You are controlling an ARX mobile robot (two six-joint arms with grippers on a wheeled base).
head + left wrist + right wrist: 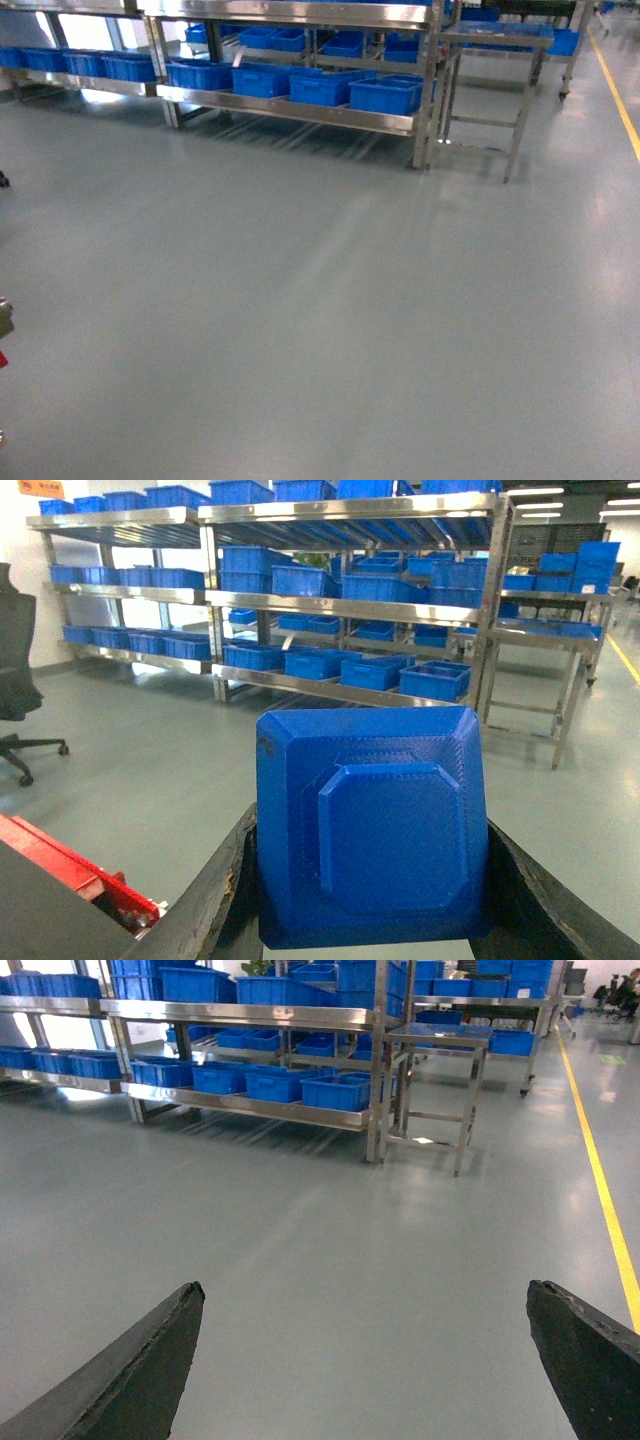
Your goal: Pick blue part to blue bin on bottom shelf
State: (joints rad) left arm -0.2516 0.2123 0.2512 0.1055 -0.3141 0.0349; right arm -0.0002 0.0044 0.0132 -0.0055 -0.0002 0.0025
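Observation:
The blue part (370,825), a square block with a raised octagonal face, fills the middle of the left wrist view. My left gripper (370,820) is shut on it, with a black finger pressed against each side. My right gripper (365,1285) is open over bare floor with nothing between its fingers. Neither gripper shows in the head view. Far ahead stands the steel rack. Its bottom shelf (300,110) carries a row of blue bins (325,88), and the same blue bins (435,680) (335,1092) appear in both wrist views.
A small steel table (500,40) stands right of the rack. A yellow floor line (620,90) runs along the right. An office chair (15,660) sits far left, and a red piece (70,865) lies low beside my left gripper. Grey floor (320,300) stretches to the rack.

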